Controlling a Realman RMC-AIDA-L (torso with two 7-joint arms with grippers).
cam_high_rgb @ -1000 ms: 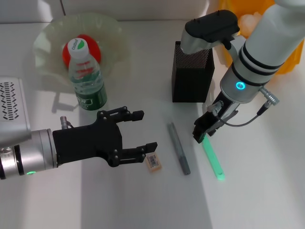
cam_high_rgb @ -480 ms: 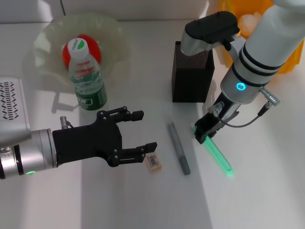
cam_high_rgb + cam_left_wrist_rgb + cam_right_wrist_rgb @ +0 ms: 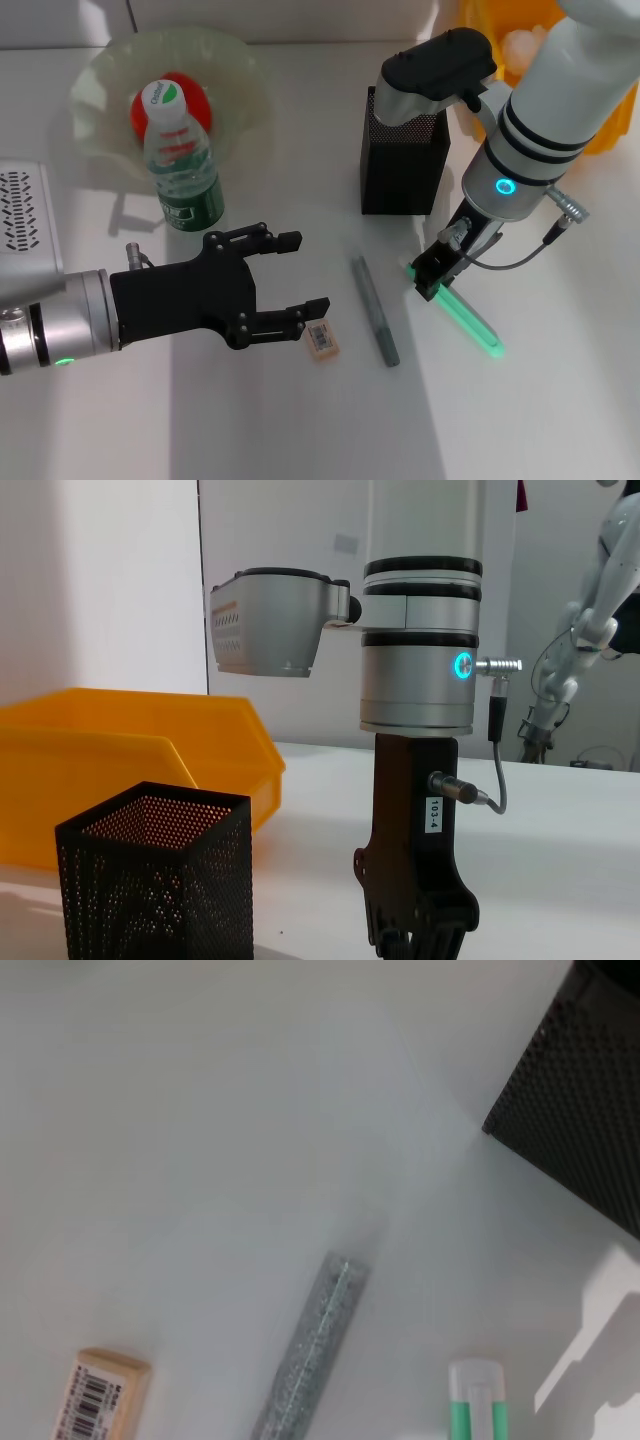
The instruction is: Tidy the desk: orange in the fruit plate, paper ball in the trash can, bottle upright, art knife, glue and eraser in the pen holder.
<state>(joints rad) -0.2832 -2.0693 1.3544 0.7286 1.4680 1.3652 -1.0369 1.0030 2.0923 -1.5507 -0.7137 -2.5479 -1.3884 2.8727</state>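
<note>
The right gripper [image 3: 432, 283] is low over the table, just in front of the pen holder [image 3: 402, 165], at the upper end of a green glue stick [image 3: 462, 315]. Whether its fingers grip the stick, I cannot tell. The stick lies slanted on the white table [image 3: 300, 420].

Beside it on the left lies a grey art knife [image 3: 374, 311], apart from the stick. Further left is the eraser [image 3: 321, 339], on the table well below the lower fingertip of the left gripper [image 3: 296, 275]. This black gripper hovers with its fingers spread wide and holds nothing.

Behind it the bottle [image 3: 180, 160] stands upright, just in front of the fruit plate [image 3: 110, 70]. The orange [image 3: 190, 95] sits in the plate, partly hidden by the bottle cap.

The yellow trash can [image 3: 610, 125] is at the far right, mostly covered by the right arm, with the paper ball [image 3: 522, 45] inside.
</note>
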